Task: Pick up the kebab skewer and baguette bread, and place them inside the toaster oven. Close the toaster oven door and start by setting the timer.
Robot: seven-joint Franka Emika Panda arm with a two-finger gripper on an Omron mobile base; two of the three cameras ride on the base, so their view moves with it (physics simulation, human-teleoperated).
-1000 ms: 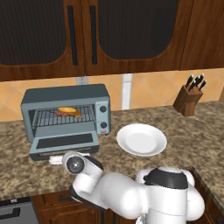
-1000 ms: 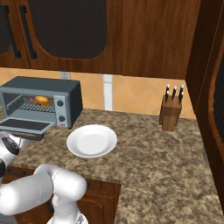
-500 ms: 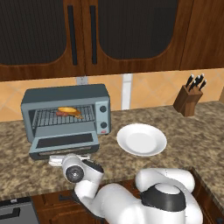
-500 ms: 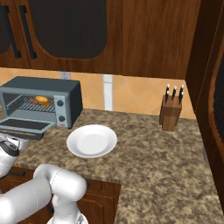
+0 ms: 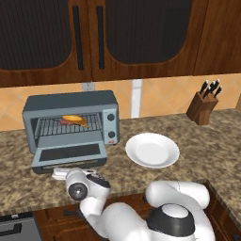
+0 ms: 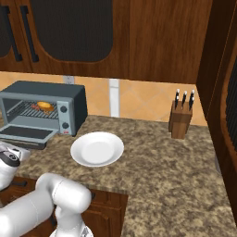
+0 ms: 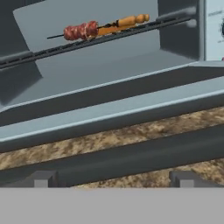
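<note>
On the wire rack inside the toaster oven [image 5: 70,122], the kebab skewer [image 7: 81,31] lies in front of the baguette bread [image 7: 127,22], so loading seems done. Lower, the toaster oven door [image 5: 69,154] hangs open, and the gripper [image 7: 111,178] waits before its handle with jaws apart, probably to lift it.

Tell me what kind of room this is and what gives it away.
A home kitchen, rendered rather than real. A toaster oven sits open on a speckled stone counter, a knife block stands by the tiled wall, and dark wooden cabinets hang overhead.
</note>
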